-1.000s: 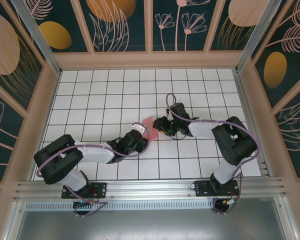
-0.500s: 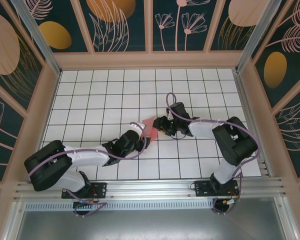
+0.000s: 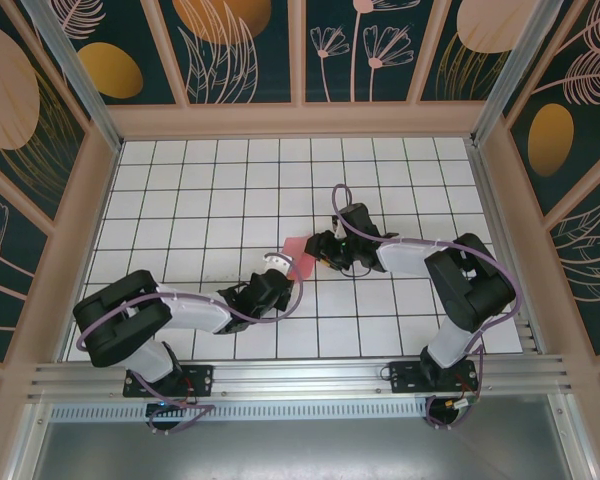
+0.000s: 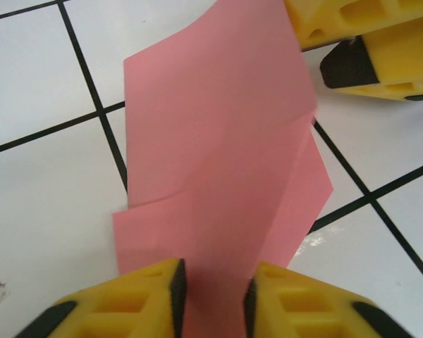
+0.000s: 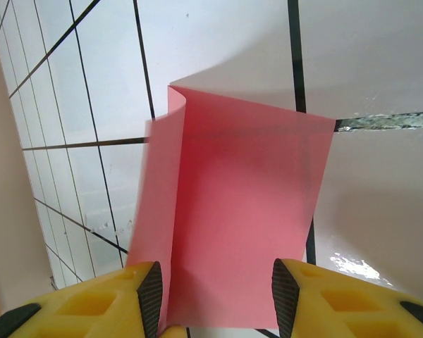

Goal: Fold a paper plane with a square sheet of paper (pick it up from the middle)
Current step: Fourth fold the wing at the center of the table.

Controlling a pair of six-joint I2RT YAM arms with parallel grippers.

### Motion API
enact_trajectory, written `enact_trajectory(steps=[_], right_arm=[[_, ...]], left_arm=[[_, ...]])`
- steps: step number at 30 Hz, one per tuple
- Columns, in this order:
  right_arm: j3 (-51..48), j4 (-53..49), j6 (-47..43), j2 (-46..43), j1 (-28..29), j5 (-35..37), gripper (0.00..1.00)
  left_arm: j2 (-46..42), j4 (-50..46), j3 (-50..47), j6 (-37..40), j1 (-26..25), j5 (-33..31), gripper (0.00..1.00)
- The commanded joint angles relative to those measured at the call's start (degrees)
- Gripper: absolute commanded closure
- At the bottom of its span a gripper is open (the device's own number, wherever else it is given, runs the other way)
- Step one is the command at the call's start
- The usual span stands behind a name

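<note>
Folding is mid-course, I judge: the paper point(image 4: 218, 162) already shows a crease and overlapping flaps, but no pointed nose or centre ridge, so it is not yet a plane. It sits over the middle of the table point(image 3: 180, 200), between the two arms, and the right wrist view shows it casting a shadow on the tiles below, so at least part of it is raised. The left gripper point(image 4: 213, 282) has its jaws drawn narrow around the near end, with paper filling the gap between the pads; whether they actually bite I cannot tell. The right gripper point(image 5: 211, 289) stands astride the far end with its jaws part spread, the paper lying face-on between them; whether it is held there I cannot tell either. The next move probably calls for a sure pinch at one end while the other gripper carries a flap over and presses it flat, without the arms pulling apart and tearing the sheet.
</note>
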Motion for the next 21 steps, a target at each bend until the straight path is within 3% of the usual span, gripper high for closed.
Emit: enact_trajectory(steps=[1,9,21], right_arm=[[1.7,-1.3,0.4,-2.0,0.6,0.0,0.52],[1.3,-2.3,-0.3,-4.1,0.4,1.2,0.52],[-3.2,-1.3,-2.7,-8.6,1.2,3.0,0.52]], left_arm=[[0.0,2.3,0.7,-0.8,-0.3,-1.7,0.79],[-1.2,7.6,-2.3,-3.1,-0.3,4.0,0.94],[-2.1,13.9,-4.1,-14.1,1.0,16.2,0.95]])
